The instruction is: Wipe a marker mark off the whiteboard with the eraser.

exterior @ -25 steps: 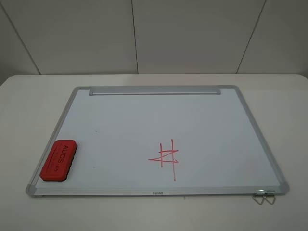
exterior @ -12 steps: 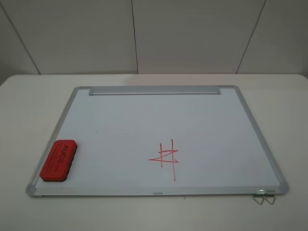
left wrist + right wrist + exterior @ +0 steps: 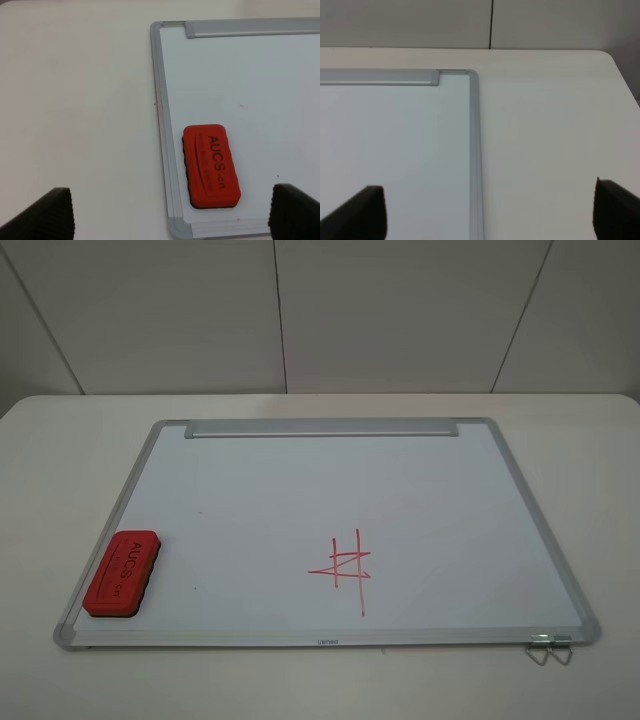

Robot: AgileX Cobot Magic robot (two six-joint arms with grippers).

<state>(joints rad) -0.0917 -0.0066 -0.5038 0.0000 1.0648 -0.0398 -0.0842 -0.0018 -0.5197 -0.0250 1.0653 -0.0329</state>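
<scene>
Lying flat on the white table (image 3: 60, 440), the whiteboard (image 3: 400, 480) has a silver metal frame, grey corner caps and a silver pen-tray bar (image 3: 320, 428) along its far edge. A small printed word sits on the middle of the near frame, too small to read.

The eraser (image 3: 122, 573) rests on the board at its near left corner, just beside the left frame. It is a red block with rounded corners on a black felt base. On top it carries black letters "AUCS", then smaller characters that I cannot read. Its long axis runs almost parallel to the left frame, from the near edge toward the far edge, slightly tilted.

The only red drawing in view is a hash of straight crossed lines with a triangle (image 3: 345, 565), near the middle of the near half of the board, well apart from the eraser. A curly scribble is not visible in these views.

A metal clip (image 3: 548, 648) hangs at the near right corner.

The left gripper (image 3: 170, 220) has its dark ribbed fingers (image 3: 47, 215) spread wide and holds nothing; the eraser lies between them in its view. The right gripper (image 3: 487, 220) is spread wide too, well back from the far right corner of the board.
</scene>
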